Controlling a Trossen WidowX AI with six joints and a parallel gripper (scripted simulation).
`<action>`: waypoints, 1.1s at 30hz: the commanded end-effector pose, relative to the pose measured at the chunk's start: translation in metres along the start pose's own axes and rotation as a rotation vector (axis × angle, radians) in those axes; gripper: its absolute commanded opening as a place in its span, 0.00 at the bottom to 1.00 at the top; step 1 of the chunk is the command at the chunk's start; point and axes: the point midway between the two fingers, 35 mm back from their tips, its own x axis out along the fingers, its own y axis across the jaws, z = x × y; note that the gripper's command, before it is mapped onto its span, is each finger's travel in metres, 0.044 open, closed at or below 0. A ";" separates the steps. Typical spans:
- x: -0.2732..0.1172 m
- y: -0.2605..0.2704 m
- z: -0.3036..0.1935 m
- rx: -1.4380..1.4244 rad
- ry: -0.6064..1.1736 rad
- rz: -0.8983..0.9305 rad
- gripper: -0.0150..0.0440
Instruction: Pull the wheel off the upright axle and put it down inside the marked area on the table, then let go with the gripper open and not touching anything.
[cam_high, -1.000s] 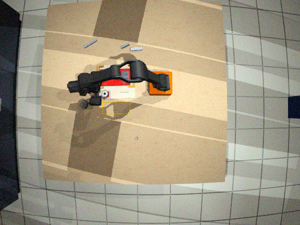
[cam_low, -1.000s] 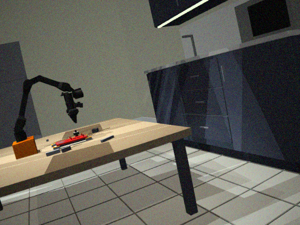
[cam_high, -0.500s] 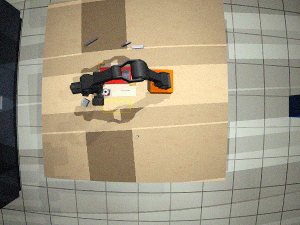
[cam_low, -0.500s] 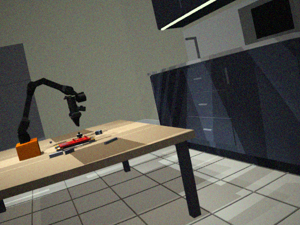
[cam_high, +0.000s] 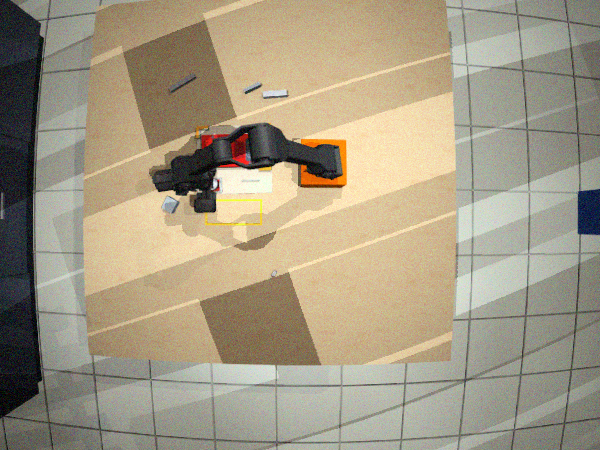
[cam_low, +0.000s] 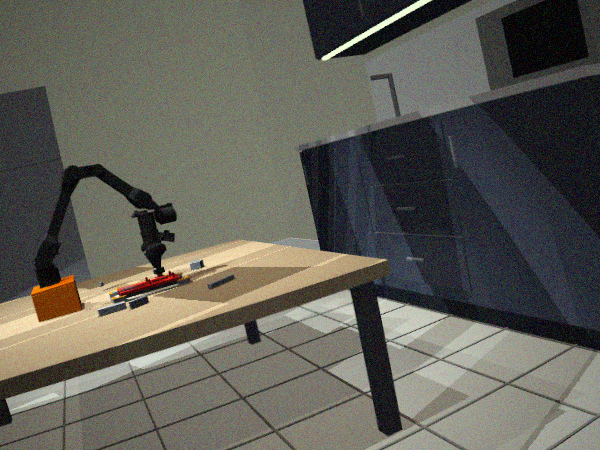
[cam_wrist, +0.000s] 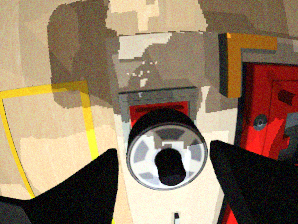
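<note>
The wheel (cam_wrist: 147, 167) (cam_high: 216, 185) is a pale grey spoked disc with a dark rim and dark centre. It stands above a small red square near one end of the white plate (cam_wrist: 150, 207) (cam_high: 257, 188). My gripper (cam_wrist: 164, 152) (cam_low: 158, 271) points down and is partly open. Its fingers are on either side of the wheel, with a narrow gap showing on each side in the wrist view. The arm hides the fingers in the top view. The marked area is a yellow outline (cam_high: 261, 212) (cam_wrist: 90, 115) beside the white plate. The axle below the wheel is hidden.
A red panel (cam_high: 209, 142) (cam_wrist: 257, 145) (cam_low: 145, 285) with orange corner brackets (cam_wrist: 232, 67) lies beside the white plate. A grey block (cam_high: 170, 204) lies near the gripper. Grey bars (cam_high: 182, 83) (cam_high: 275, 94) lie further off. The orange base (cam_high: 307, 178) (cam_low: 57, 300) carries the arm.
</note>
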 end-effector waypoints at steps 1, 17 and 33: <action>-0.001 0.000 0.000 0.000 -0.002 0.000 0.57; -0.004 0.000 0.001 0.000 -0.003 0.000 0.25; -0.009 0.000 0.001 0.001 -0.004 0.000 0.25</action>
